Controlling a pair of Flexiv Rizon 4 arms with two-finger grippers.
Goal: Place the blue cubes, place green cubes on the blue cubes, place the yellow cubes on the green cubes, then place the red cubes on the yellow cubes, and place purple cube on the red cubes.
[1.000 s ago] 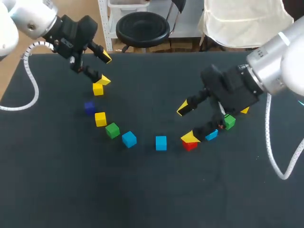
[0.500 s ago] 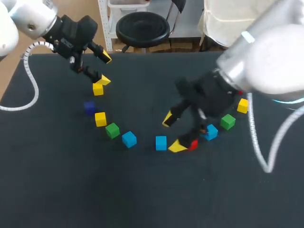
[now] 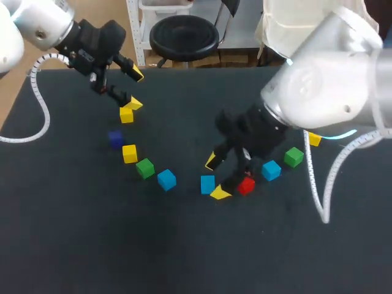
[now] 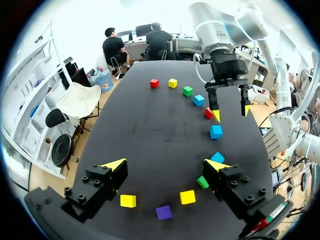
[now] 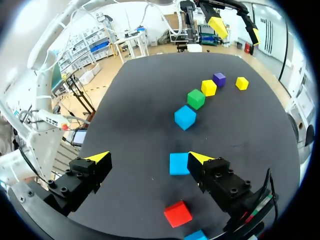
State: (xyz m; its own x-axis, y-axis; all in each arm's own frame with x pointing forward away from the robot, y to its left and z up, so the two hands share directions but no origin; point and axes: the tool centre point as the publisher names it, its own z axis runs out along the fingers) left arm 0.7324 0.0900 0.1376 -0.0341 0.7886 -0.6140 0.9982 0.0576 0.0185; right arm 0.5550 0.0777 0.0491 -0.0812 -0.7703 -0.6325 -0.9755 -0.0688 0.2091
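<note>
right gripper [image 3: 215, 177]: wide open, holds nothing, low over the table [image 3: 184, 245]
middle blue cube [image 3: 207, 184]: flat on the table, just beside one finger, not gripped
why: probably lining up for a first blue pick
left gripper [image 3: 135, 89]: open, empty, above far yellow cube [image 3: 126, 114]; looks parked out of the way
other cubes: red cube [image 3: 246, 185], green cube [image 3: 145, 168], purple cube [image 3: 116, 139] lie singly in an arc, nothing stacked
writing: none legible on cubes or grippers
</note>
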